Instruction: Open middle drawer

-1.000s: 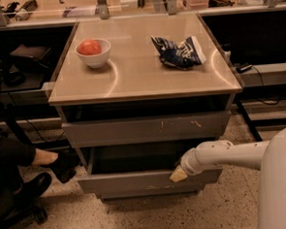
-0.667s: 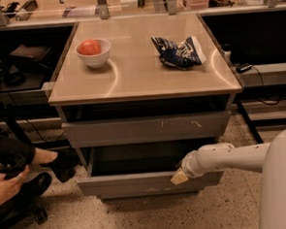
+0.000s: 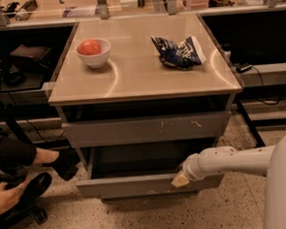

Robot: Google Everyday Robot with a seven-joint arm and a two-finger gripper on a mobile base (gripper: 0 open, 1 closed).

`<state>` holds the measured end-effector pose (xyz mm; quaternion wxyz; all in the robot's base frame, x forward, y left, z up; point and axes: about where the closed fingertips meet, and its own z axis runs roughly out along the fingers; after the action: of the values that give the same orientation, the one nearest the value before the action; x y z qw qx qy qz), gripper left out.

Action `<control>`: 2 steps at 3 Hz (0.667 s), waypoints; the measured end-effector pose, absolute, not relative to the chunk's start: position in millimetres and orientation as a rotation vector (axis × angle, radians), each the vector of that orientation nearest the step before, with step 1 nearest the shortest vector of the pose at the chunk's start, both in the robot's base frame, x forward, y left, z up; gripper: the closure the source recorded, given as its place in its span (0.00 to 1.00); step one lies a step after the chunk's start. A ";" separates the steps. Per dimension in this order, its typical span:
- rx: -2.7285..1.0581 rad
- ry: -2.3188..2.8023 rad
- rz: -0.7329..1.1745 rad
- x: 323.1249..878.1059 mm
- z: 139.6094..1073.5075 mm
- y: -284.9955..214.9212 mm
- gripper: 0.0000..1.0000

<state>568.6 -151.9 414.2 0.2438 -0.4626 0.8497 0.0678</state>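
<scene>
The middle drawer (image 3: 137, 186) is a wide plain grey drawer. It stands pulled out from the cabinet, and its shallow grey inside (image 3: 146, 160) shows. My gripper (image 3: 180, 180) is at the end of my white arm (image 3: 228, 161), which comes in from the right. It sits at the top edge of the drawer's front, right of centre. Above the drawer is the taller grey front with pale scratch marks (image 3: 144, 129), which is closed.
On the cabinet's tan top (image 3: 141, 80) stand a white bowl (image 3: 93, 55) holding a red fruit and a crumpled blue chip bag (image 3: 179, 51). A person's shoe (image 3: 63, 162), hand (image 3: 5, 198) and a chair base (image 3: 26, 189) are at the lower left. Dark desks flank both sides.
The drawer front and my gripper sit slightly further out towards the camera. A person's hand has come into view at the lower left.
</scene>
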 end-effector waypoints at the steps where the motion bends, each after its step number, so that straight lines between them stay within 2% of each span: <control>1: -1.263 2.321 0.185 568.5 414.2 -151.9 1.00; 2: -1.248 2.307 0.182 560.7 412.0 -155.9 1.00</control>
<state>560.7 -155.9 412.0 0.2533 -0.4591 0.8489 0.0670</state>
